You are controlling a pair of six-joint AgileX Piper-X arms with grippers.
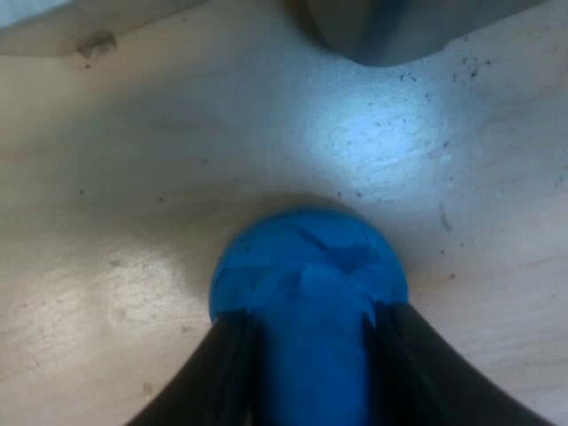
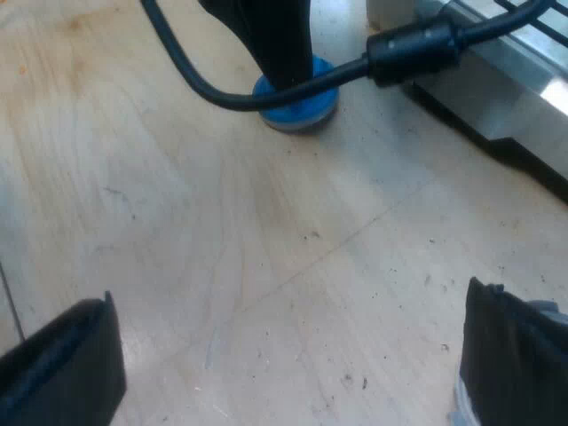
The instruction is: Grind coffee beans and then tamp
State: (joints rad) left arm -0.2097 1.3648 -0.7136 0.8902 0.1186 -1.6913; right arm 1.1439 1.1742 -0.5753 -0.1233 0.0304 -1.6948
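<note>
The table (image 1: pixel 133 177) is pale wood with fine grain, dusted with dark specks, and a bright patch of glare lies just beyond the left gripper (image 1: pixel 311 319). Its 2 black fingers (image 1: pixel 213 373) press on opposite sides of the blue tamper (image 1: pixel 306 257), clamped on its stem. The tamper stands upright between them, long axis vertical, its round base down on the wood. A grey, blurred shape (image 1: pixel 390 31) sits farther out past the glare.

The right gripper (image 2: pixel 288 355) hangs over bare wood (image 2: pixel 222 222), fingers spread wide with nothing between them. Well ahead of it the tamper (image 2: pixel 297 111) stands under the left gripper (image 2: pixel 286 69), close to the espresso machine (image 2: pixel 497 89) and its metal base.
</note>
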